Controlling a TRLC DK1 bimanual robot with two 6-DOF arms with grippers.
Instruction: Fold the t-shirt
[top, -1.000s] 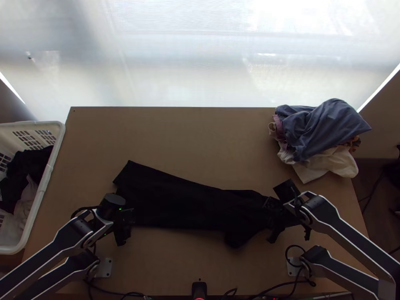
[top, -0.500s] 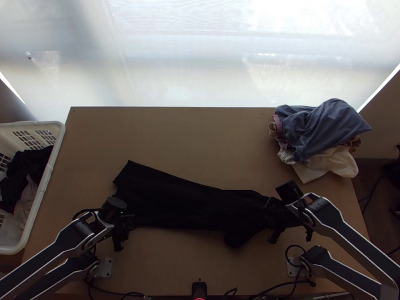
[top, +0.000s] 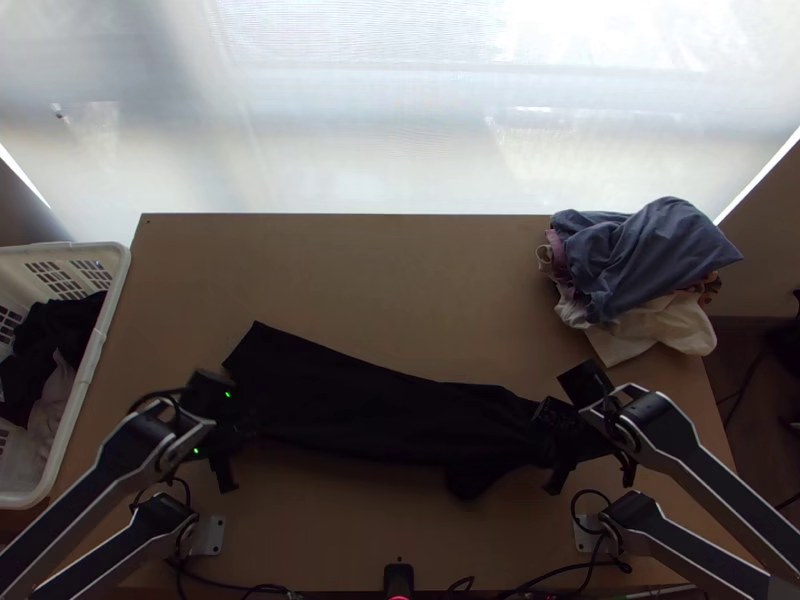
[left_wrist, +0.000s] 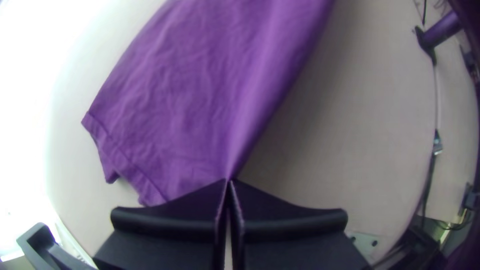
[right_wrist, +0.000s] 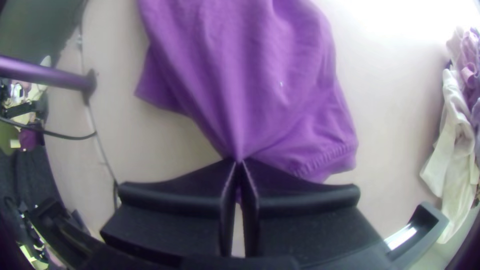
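Low over table, left arm bends inward, gripper pinched on t-shirt's near edge. Opposite, right arm bends too, right gripper clamped on gathered fabric. Shirt lies long, narrow between both.

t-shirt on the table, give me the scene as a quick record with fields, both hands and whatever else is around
t-shirt: a long narrow shape stretched between the hands
left hand: shut on an edge of the t-shirt near one end
right hand: shut on the other end, cloth gathered at its fingertips
clothes pile: table's far right corner, blue cloth over white
basket: white, at the table's left side, clothes inside
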